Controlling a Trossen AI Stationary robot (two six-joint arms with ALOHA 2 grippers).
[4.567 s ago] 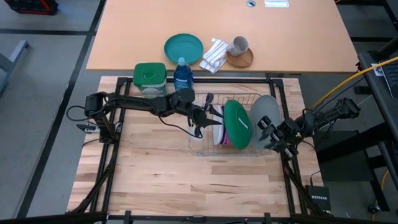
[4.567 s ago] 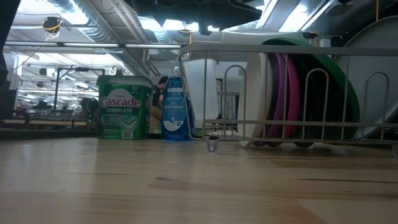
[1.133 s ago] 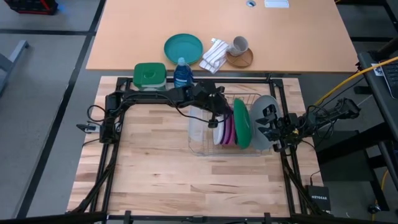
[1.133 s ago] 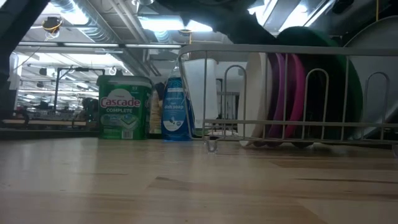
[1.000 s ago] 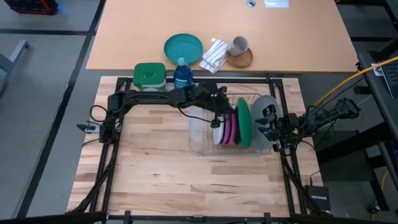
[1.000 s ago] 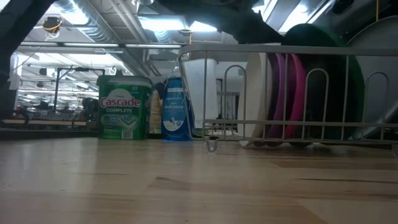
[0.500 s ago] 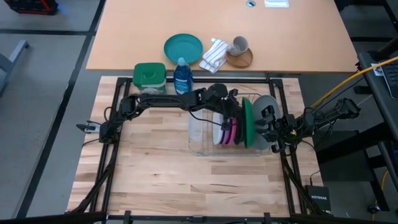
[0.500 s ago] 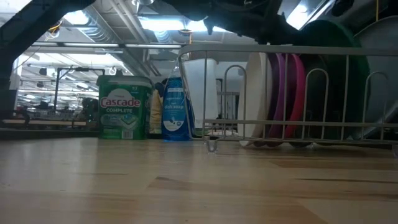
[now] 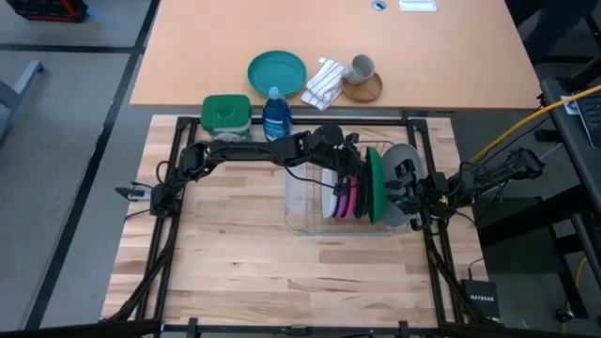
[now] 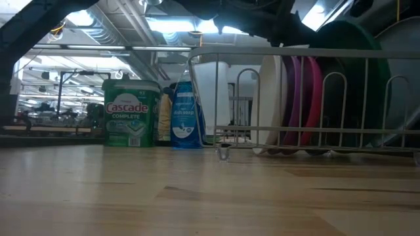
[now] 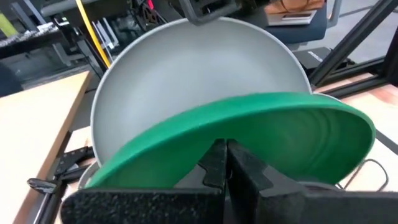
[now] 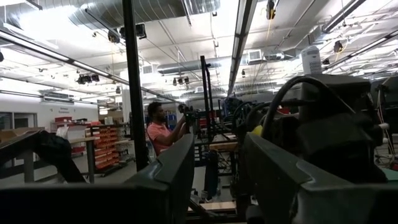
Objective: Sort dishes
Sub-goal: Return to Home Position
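Note:
In a wire rack (image 9: 305, 216) several dishes stand on edge: a white one (image 10: 269, 98), a purple one (image 10: 293, 98) and a magenta one (image 9: 344, 199). To their right a green plate (image 9: 377, 188) stands almost upright, close to a large light grey plate (image 9: 402, 161). My left gripper (image 9: 363, 175) reaches over the rack from the left, shut, against the green plate (image 11: 249, 130). My right gripper (image 9: 402, 191) is at the grey plate's right side, open, with only the room showing between its fingers (image 12: 174, 180). Whether it touches the grey plate I cannot tell. My left gripper pushes the green plate with its shut fingertips (image 11: 217, 158) against the plate's left-facing side near the upper rim (image 11: 214, 138). The fingers come nearly level from the table's left, slanting slightly down. The plate stands on edge in the rack, tipped toward the grey plate (image 11: 186, 68).
Behind the rack stand a green-lidded tub (image 9: 226, 115) and a blue soap bottle (image 9: 275, 113). On the far table lie a teal plate (image 9: 277, 72), a striped cloth (image 9: 324, 83) and a mug (image 9: 362, 68). Bare wood (image 9: 282, 272) spreads in front of the rack.
My left gripper has gone toward the table's right edge, now shut, pushing the green plate. The plate's top has swung right, so it now stands more upright and nearer the light grey plate, with its lower edge still in the rack.

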